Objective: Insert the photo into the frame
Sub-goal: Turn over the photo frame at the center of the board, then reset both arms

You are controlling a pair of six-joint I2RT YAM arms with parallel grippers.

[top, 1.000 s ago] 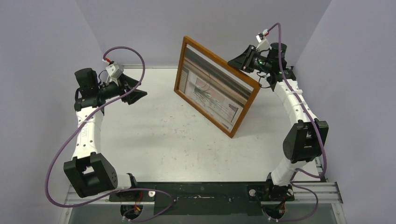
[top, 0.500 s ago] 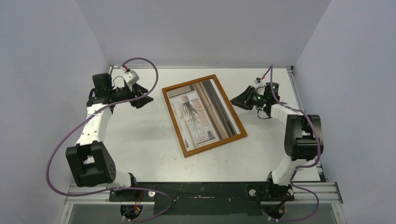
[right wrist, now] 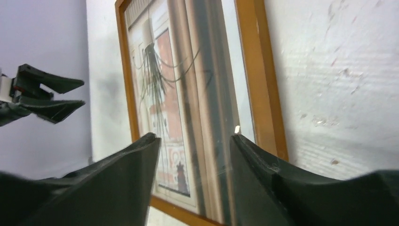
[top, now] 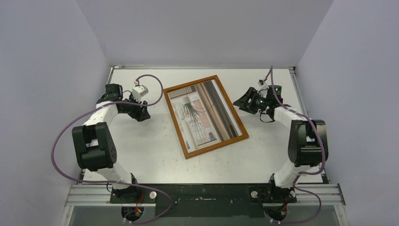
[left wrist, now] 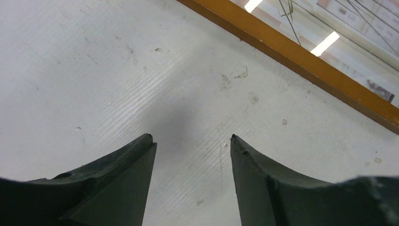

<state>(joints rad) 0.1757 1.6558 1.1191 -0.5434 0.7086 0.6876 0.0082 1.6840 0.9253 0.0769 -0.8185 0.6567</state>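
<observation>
The frame (top: 217, 145) lies flat on the table, turned at an angle, between my two arms. Inside it, under the pane, the photo (top: 202, 115) faces up with its brown bands and trailing plant. My left gripper (top: 146, 114) is open just left of the frame and apart from it. In the left wrist view the left gripper (left wrist: 190, 137) has only bare table between its fingers, and the frame's rim (left wrist: 291, 54) crosses the upper right. My right gripper (top: 237, 104) is open at the frame's right side. Beyond the right gripper (right wrist: 193, 136) lie the rim (right wrist: 259, 70) and the photo (right wrist: 160, 84), nothing held.
The white table (top: 141, 155) is scuffed and closed in by pale walls at the left, back and right. A metal rail (top: 207, 193) with both arm bases runs along the near edge. Purple cables loop off each arm.
The frame, held up on edge by my right gripper a second ago, now lies flat. The right gripper has let go and opened. My left arm has folded in and dropped beside the frame.
</observation>
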